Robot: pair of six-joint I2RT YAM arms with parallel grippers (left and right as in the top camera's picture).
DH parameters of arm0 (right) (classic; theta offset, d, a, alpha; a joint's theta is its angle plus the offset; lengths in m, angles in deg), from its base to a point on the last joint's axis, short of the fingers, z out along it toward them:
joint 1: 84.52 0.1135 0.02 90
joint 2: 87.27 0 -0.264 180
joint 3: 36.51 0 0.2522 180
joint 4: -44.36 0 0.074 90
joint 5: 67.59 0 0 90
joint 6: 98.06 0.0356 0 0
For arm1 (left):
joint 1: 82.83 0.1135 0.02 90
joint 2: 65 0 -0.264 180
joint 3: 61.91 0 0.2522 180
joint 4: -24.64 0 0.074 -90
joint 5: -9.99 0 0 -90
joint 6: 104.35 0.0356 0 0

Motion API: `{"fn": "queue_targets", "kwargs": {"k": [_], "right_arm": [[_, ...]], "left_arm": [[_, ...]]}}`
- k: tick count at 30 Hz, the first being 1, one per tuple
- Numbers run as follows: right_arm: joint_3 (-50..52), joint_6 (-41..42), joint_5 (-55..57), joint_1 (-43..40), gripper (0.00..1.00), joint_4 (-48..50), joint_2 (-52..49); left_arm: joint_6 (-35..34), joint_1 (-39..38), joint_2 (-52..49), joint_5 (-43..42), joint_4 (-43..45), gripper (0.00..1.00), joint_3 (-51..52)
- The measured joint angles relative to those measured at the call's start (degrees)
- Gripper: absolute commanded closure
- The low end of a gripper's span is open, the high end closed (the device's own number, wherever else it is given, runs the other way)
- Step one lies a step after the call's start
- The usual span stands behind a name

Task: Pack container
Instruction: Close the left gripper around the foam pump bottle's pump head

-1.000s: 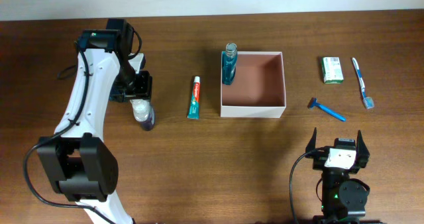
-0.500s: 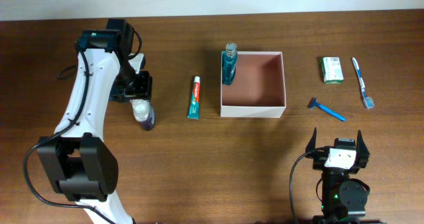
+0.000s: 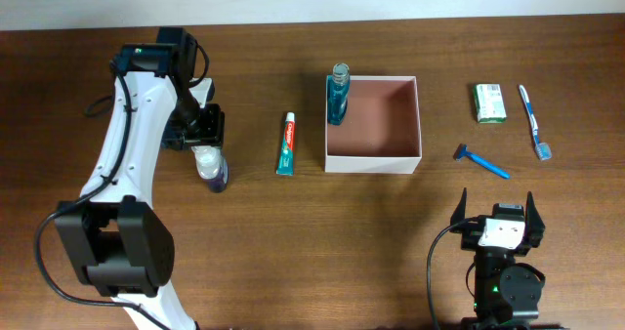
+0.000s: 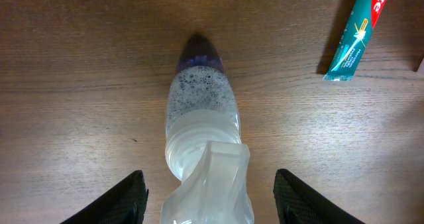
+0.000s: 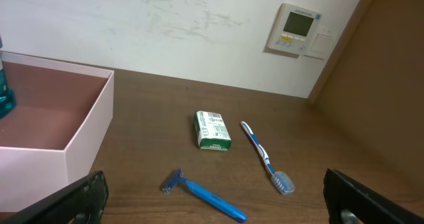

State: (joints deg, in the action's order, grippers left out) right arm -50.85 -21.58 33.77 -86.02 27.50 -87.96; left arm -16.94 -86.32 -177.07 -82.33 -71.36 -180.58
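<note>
At the centre of the overhead frame, a little to the right, the container is seen resting open side up on the wooden table. Its reddish-brown floor is largely bare. A blue bottle is stood upright in its upper left corner, against the white wall. Just left of the container, apart from it, a green-and-red toothpaste tube is laid flat, lengthwise up and down the frame.

Farther left, a clear bottle with a white cap is seen on the table, cap toward the upper edge. The left gripper is held over its upper end. In the left wrist view the two dark fingers are spread wide on either side of the bottle, with wood showing between each finger and the plastic, so nothing is grasped.

To the right of the container, a blue razor is seen nearest it, with a green-and-white packet above it and a toothbrush at the far right. All three are laid on the table, apart from one another.

Near the bottom right of the frame, the right gripper is parked well below the razor. Its fingers are parted and nothing is held between them.
</note>
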Motion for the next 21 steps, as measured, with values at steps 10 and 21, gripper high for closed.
{"fn": "queue_targets", "kwargs": {"k": [10,21], "right_arm": [[0.0,0.0,0.0,0.0,0.01,0.0,0.0],[0.0,0.0,0.0,0.0,0.01,0.0,0.0]], "left_arm": [[0.0,0.0,0.0,0.0,0.0,0.36,0.0],[0.0,0.0,0.0,0.0,0.4,0.31,0.0]]}}
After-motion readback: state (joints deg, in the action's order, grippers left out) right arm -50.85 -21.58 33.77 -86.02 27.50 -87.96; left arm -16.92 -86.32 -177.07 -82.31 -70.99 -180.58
